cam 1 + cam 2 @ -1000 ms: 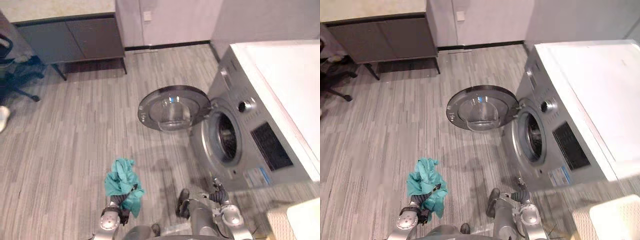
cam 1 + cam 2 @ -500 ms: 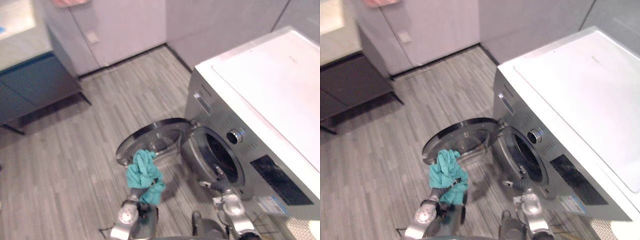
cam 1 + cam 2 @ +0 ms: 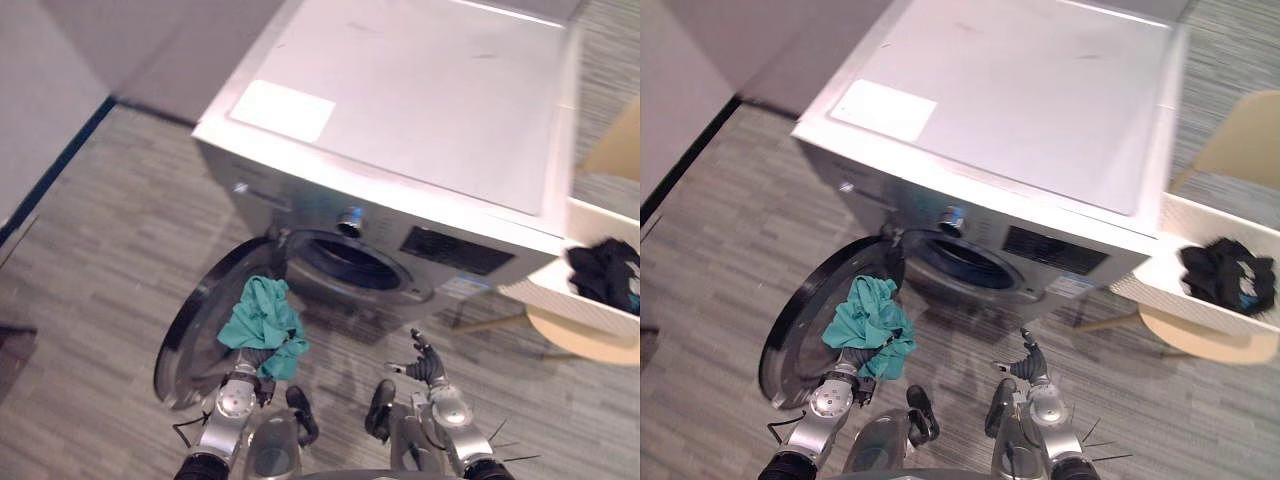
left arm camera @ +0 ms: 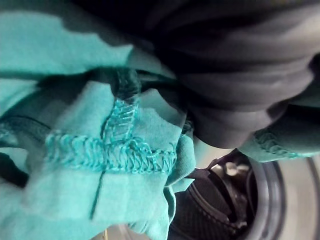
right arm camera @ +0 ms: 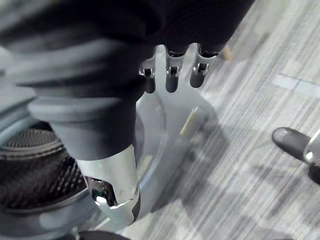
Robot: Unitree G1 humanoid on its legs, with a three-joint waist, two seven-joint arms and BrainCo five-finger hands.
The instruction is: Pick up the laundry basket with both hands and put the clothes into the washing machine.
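Found teal garment (image 3: 262,320) clamped in left hand (image 3: 256,364), a dark finger hooked over it, just before washing machine's (image 3: 420,110) drum opening (image 3: 350,265), above its swung-out door (image 3: 195,320). Found right hand (image 3: 425,365) empty, fingers (image 5: 171,75) straight, low before the machine. Found laundry basket (image 3: 1200,310) beside the machine. Advise carrying bundle past drum lip before loosening, minding the trailing hem.

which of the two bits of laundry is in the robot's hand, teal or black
The teal garment, bunched in the left hand before the open washing machine; the black clothes lie in the white basket.
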